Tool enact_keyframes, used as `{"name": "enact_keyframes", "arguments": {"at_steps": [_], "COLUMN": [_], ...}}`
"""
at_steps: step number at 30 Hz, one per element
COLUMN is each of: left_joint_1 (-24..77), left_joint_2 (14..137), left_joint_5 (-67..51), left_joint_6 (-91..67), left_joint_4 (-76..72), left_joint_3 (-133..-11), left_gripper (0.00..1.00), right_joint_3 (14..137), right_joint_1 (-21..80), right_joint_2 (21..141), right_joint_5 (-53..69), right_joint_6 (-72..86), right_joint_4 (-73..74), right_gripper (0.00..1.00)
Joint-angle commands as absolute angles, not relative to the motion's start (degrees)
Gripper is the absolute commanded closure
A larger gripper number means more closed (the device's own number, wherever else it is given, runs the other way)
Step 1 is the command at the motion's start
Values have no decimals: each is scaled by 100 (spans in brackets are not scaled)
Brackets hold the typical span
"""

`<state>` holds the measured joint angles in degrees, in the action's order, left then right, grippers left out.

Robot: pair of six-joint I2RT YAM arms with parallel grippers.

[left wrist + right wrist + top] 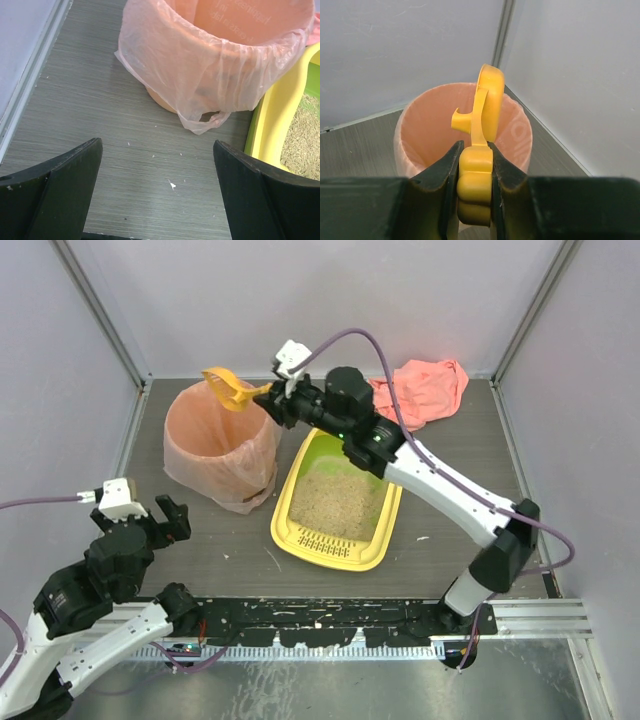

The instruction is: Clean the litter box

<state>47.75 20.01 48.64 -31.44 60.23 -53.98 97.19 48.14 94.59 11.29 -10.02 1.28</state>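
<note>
On a grey desk (230, 550), right end effector (475, 155) pinches scoop (487, 100) over bin (420, 130), wanting a full tip; left end effector (156, 150) spread.

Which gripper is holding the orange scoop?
The right gripper, shut on the scoop above the pink-bagged bin; the left gripper is open and empty.

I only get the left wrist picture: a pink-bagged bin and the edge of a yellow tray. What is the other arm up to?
Observer: The right gripper is shut on an orange-yellow scoop, held above the bin's far rim.
Operator: Is the scoop lying flat?
Observer: No. The right wrist view shows it turned on edge over the bin's mouth.
Operator: Anything else on the table?
Observer: A pink cloth lies by the back wall, right of the litter box's far end.
</note>
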Motion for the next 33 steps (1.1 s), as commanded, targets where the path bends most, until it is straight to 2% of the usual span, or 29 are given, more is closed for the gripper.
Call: {"name": "enact_keyframes", "arguments": {"at_steps": [1,6,15,21,27,33], "left_joint_1": [4768,4776,4765,4771,4767,4767], "left_joint_2": [2118,2274,2640,2916,2837,2830], "left_joint_5": [4626,4441,4255,4087,4090,4077], "left_joint_6": [-2918,-2801,-2734,-2767,-2908,-2973], "left_joint_4": [5479,5085,4524,4422,4477,4559], "left_joint_3": [-5344,-5248,-5085,-5123,-5069,-5072], "left_gripper": [6,5,4,4,4,4], "right_joint_3": [8843,7066,4800,3949,3799,3844], "right_joint_1": [4773,4776,4773,4773,4772,4772], "right_joint_2": [8042,6407,4383,4411,4598,4573], "right_joint_5": [430,-846,-2533,-2339,-2421,-2809], "right_joint_6": [-525,549,3157,3887,4360,4517], "right_joint_4": [-876,-1195,187,777,1266,1854], "right_gripper": [99,100,97,88,82,69]}}
